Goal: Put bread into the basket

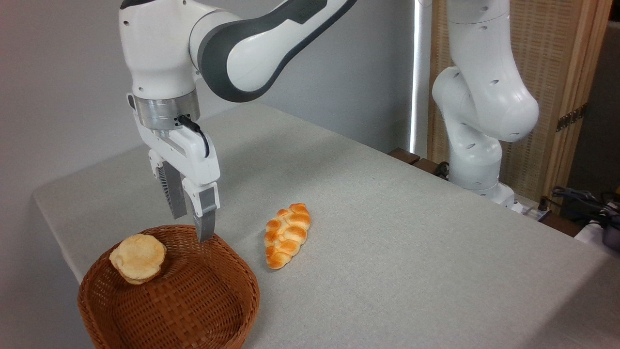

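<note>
The bread, a glossy golden braided loaf, lies on the grey table just right of the basket. The basket, round and woven in reddish-brown wicker, sits at the table's front left corner. My gripper hangs over the basket's far rim, left of the loaf and apart from it. Its fingers point down with a wide gap between them and hold nothing. A round pale yellow bun rests against the basket's left inner wall.
The arm's white base stands at the table's far right edge, with cables beyond it. The table's left and front edges run close by the basket. Grey tabletop stretches right of the loaf.
</note>
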